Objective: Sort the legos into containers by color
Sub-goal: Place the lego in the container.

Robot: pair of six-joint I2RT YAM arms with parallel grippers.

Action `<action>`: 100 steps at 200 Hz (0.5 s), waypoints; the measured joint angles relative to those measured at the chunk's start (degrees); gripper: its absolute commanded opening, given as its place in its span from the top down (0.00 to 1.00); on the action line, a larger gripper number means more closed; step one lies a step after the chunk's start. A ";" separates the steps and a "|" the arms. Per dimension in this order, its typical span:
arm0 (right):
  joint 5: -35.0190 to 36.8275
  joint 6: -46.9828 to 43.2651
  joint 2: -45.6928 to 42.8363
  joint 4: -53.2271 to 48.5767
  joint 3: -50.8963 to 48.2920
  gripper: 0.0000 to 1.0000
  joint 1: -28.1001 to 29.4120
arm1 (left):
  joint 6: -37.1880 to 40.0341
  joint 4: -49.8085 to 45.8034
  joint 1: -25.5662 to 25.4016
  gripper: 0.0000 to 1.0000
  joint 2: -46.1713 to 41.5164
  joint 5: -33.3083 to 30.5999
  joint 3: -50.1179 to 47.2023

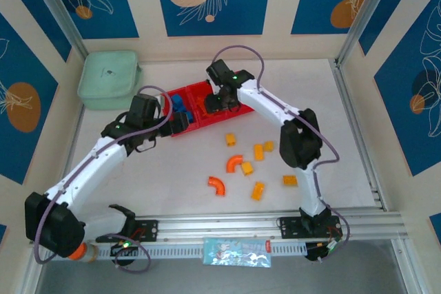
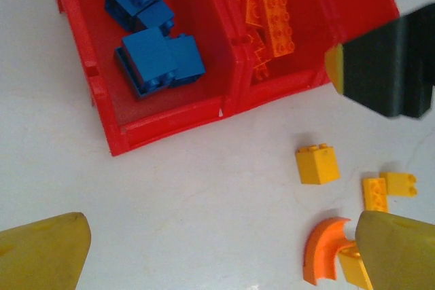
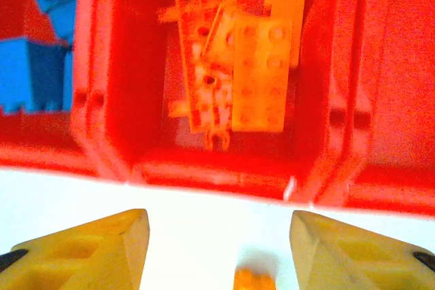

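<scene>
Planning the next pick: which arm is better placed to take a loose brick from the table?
Probably the right. The loose bricks lie mostly on its side, all orange or yellow, and the right gripper hangs open and empty near one. The left gripper is open, but near the compartment of blue bricks.

- Red tray [image 1: 195, 96]: right compartment largely covered by the right arm [image 1: 265, 105] in the top view; far side cut off in the left wrist view.
- Yellow brick beside the orange arch [image 2: 323, 252]: partly under a finger [image 2: 397, 249] of the left gripper [image 2: 217, 256].
- Orange bricks [image 3: 238, 73], middle compartment: blurred heap, count unclear.
- Blue bricks [image 3: 30, 73]: cut by the left edge.
- Small orange brick [image 3: 255, 280]: cut by the bottom edge.
</scene>
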 measured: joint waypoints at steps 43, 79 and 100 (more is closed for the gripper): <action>0.83 8.22 -14.78 1.01 -16.83 0.37 4.31 | -0.15 -0.04 -1.05 0.01 -4.90 3.08 -5.14; 2.08 17.16 -19.28 1.46 -28.59 0.45 9.14 | -1.20 -0.07 -2.84 0.01 -8.31 3.91 -9.77; 2.67 22.49 -20.17 1.44 -34.25 0.48 11.91 | -2.69 0.04 -4.31 0.01 -10.34 4.17 -11.74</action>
